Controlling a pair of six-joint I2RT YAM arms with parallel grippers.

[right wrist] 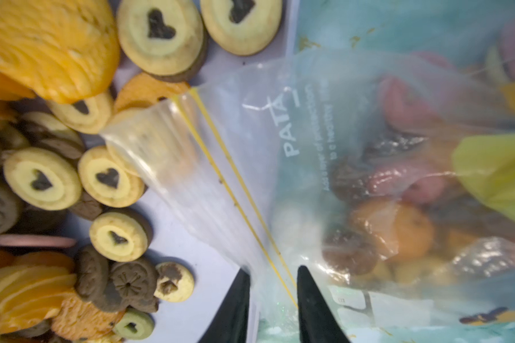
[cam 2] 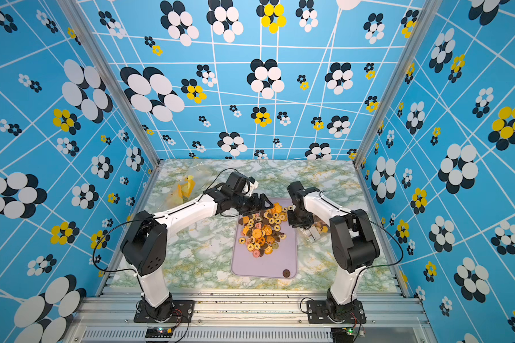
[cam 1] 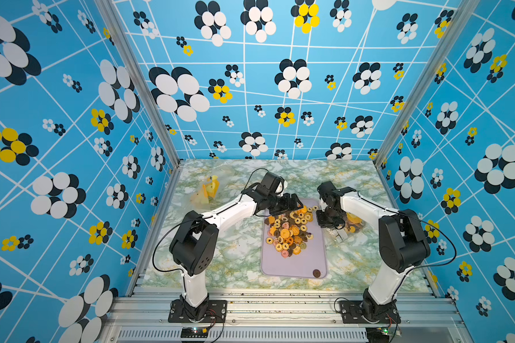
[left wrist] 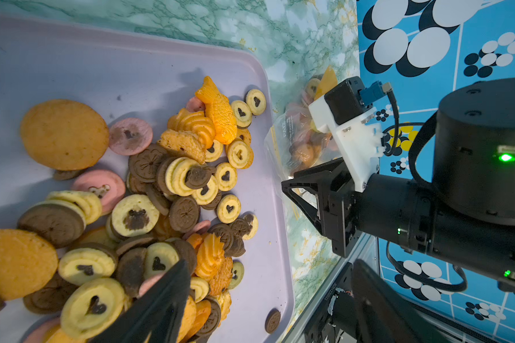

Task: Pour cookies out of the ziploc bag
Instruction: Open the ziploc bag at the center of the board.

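Left claw (cam 1: 289, 206) spread wide, holding nothing, just above the cookies (cam 1: 289, 234) heaped on the lilac tray (cam 1: 295, 267). Right claw (right wrist: 272, 271) narrowly parted astride the clear bag (right wrist: 309, 133) at its zip edge; more orange, brown and pink ones lie inside, beyond it.

cookies (right wrist: 42, 178): heaped on tray (right wrist: 173, 246), some inside ziploc bag (right wrist: 295, 118) | right pincer (right wrist: 273, 268): jaws apart, bag's zip edge between

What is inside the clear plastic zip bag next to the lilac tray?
Several small round cookies show through the clear plastic zip bag: orange, dark brown, pink. Crumpled film blurs them; their number cannot be told.
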